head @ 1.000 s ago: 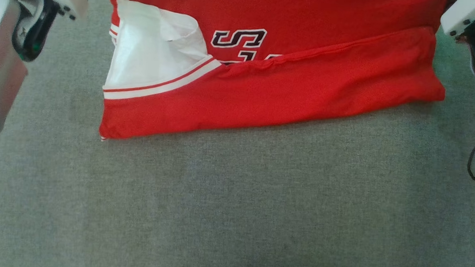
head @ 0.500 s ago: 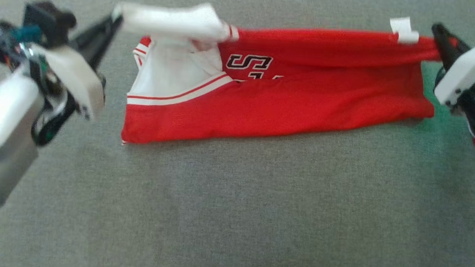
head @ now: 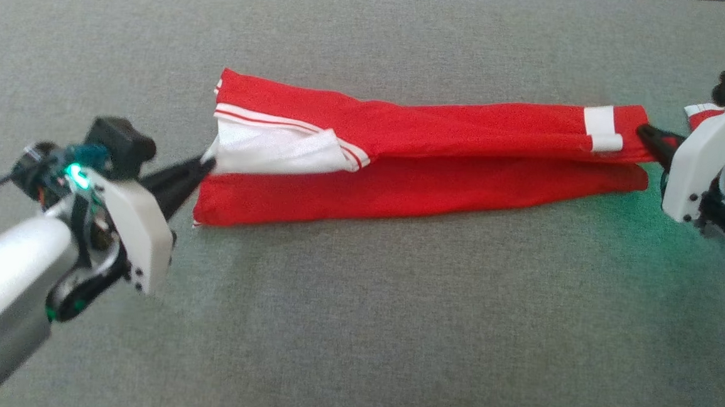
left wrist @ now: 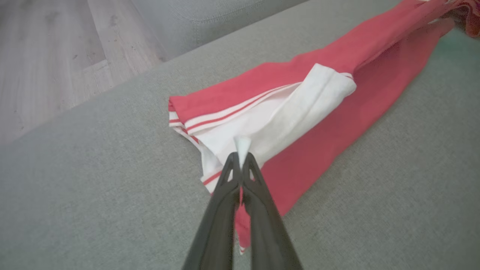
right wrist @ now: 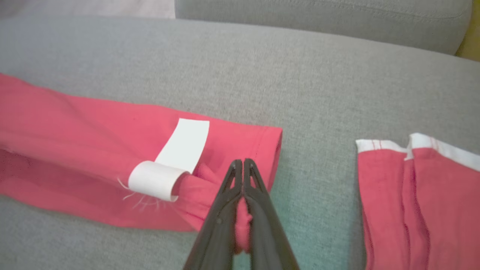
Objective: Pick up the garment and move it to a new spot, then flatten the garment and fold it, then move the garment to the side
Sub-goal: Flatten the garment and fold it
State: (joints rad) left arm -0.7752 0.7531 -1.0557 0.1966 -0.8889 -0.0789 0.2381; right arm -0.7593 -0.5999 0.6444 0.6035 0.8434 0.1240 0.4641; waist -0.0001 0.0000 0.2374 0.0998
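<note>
Head view looks down on a grey upholstered cushion [head: 355, 329] with a red jersey [head: 452, 171] folded into a long narrow band. The band runs from 9 o'clock to 3 o'clock, a little above the middle of the picture. A white sleeve panel [head: 277, 151] with red-and-white striped trim lies on top at the band's 9 o'clock end. A white label [head: 603, 129] sits near the 3 o'clock end.

The left end effector [head: 204, 163] meets the jersey at that 9 o'clock end. In the left wrist view its two dark fingers are pressed together [left wrist: 242, 159], with a small peak of white fabric pinched between the tips. Wooden floor [left wrist: 48, 67] shows beyond the cushion at 10 o'clock.

The right end effector [head: 645, 134] grips the 3 o'clock end. In the right wrist view its fingers are closed tight [right wrist: 243, 165] on a bunched fold of red cloth just beside the hem corner. The curled label [right wrist: 183, 144] lies at 10 o'clock from the tips.

A second red garment with white edging [right wrist: 420, 195] lies apart from the jersey, at 3 o'clock in that view.
</note>
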